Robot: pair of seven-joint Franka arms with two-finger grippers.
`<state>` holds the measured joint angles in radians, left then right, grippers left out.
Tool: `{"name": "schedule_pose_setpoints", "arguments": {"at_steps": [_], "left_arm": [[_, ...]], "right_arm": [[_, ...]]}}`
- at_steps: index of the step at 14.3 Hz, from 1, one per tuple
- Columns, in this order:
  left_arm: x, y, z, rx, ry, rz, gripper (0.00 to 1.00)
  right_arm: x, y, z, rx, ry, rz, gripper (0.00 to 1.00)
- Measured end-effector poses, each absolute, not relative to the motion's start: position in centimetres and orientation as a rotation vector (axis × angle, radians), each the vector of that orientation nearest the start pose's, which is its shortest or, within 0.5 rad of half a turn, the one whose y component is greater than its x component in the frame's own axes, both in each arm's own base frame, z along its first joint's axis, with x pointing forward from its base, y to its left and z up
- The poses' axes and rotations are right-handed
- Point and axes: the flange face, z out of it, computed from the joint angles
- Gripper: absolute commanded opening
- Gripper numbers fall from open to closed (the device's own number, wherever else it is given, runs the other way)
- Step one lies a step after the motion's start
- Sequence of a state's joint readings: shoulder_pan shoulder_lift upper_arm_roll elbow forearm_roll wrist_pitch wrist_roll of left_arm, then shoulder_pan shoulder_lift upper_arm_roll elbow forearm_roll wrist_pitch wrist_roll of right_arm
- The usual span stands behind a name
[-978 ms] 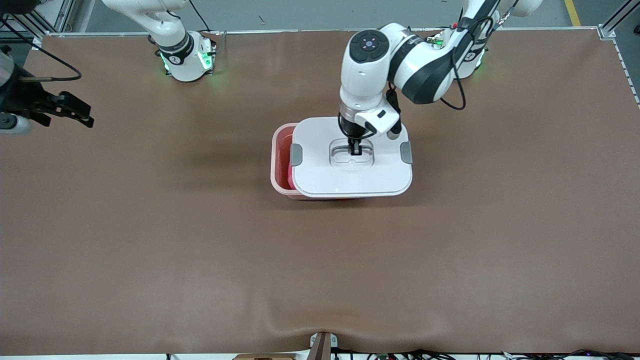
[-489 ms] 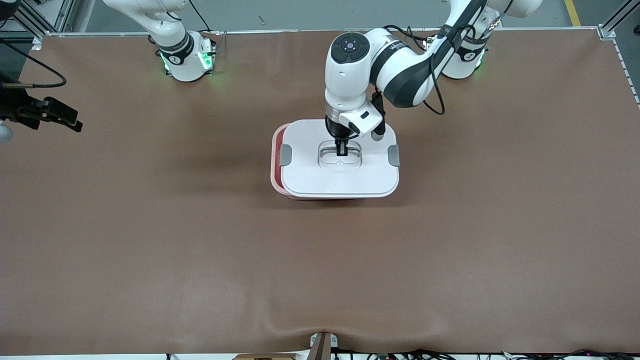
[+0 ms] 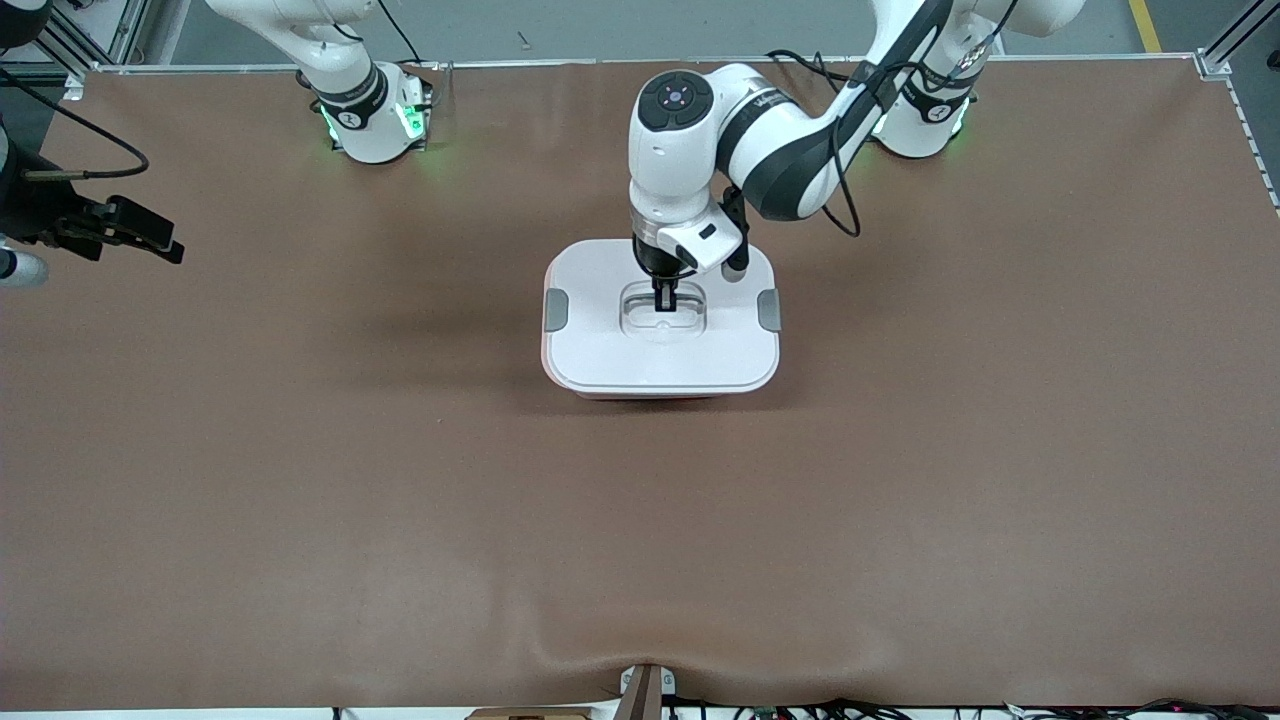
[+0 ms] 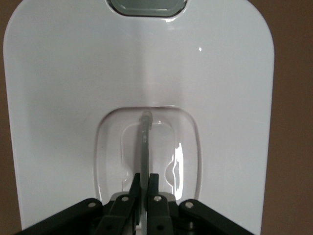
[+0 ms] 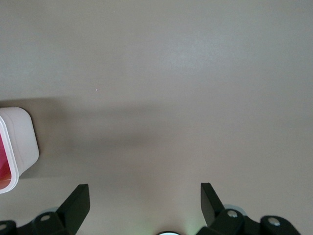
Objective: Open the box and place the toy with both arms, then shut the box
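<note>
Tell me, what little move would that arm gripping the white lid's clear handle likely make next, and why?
Probably a short push straight down, then let go. The left gripper is shut on the clear recessed handle, and the white plastic lid now sits squarely over the pale pink tub; whether it is fully seated cannot be seen. The right gripper waits open at the table's edge.
</note>
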<state>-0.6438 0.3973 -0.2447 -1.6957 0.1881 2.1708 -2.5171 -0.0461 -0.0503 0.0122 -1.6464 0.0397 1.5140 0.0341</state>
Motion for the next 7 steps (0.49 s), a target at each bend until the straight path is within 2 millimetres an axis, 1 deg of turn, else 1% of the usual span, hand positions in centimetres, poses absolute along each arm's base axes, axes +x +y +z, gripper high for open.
{"name": "schedule_pose_setpoints", "arguments": {"at_steps": [4,7], "left_arm": [[43.49,-50.95,37.14,-2.336,-2.237,-0.117,0.00],[43.46,-51.09,36.75,-2.321,-2.248,-0.120,0.00]], "right_arm": [[53.02,-1.36,60.80,-3.097,0.105,0.146,1.00],[52.98,-1.38,60.49,-3.097,0.106,0.156,1.00]]}}
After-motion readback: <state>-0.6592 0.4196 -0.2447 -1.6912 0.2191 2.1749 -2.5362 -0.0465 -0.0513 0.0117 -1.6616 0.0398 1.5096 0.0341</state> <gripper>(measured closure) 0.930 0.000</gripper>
